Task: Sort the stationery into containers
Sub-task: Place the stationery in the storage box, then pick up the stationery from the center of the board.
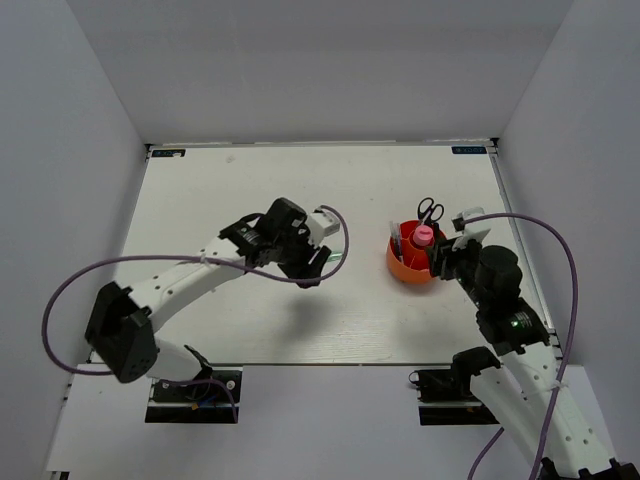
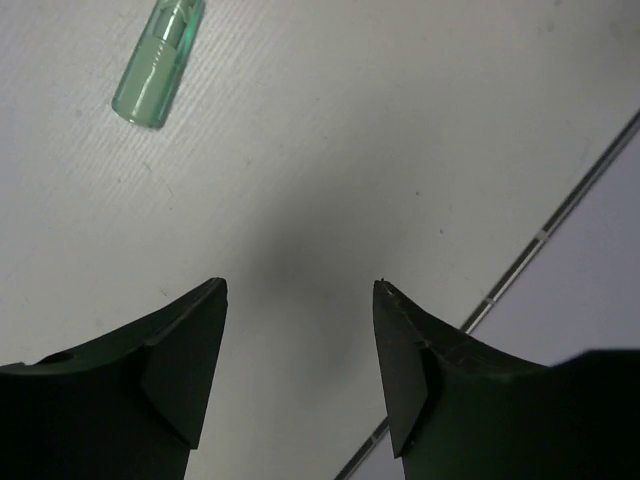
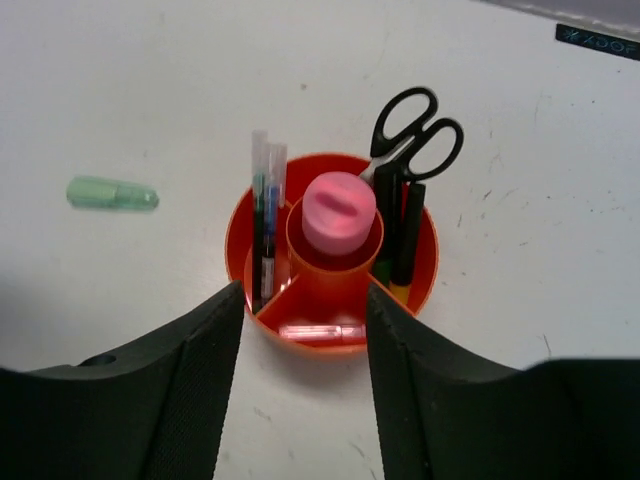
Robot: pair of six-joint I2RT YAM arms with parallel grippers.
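The left pincer (image 2: pixel 300 290) hangs over the worktop (image 2: pixel 330 130), jaws apart, nothing between them. The pale green marker (image 2: pixel 158 65) lies flat at its 11 o'clock. The right pincer (image 3: pixel 305 295), likewise spread and empty, faces the orange-red cup (image 3: pixel 428 235) at 12 o'clock. The cup holds the scissors (image 3: pixel 415 130), with the pink tube (image 3: pixel 338 210) in its centre compartment.

Round orange-red plastic cup (image 3: pixel 233 240): smooth, slightly glossy. Pale green translucent plastic marker (image 2: pixel 158 62): smooth, shiny. White worktop (image 2: pixel 350 150): matt, finely ribbed, faintly scuffed.
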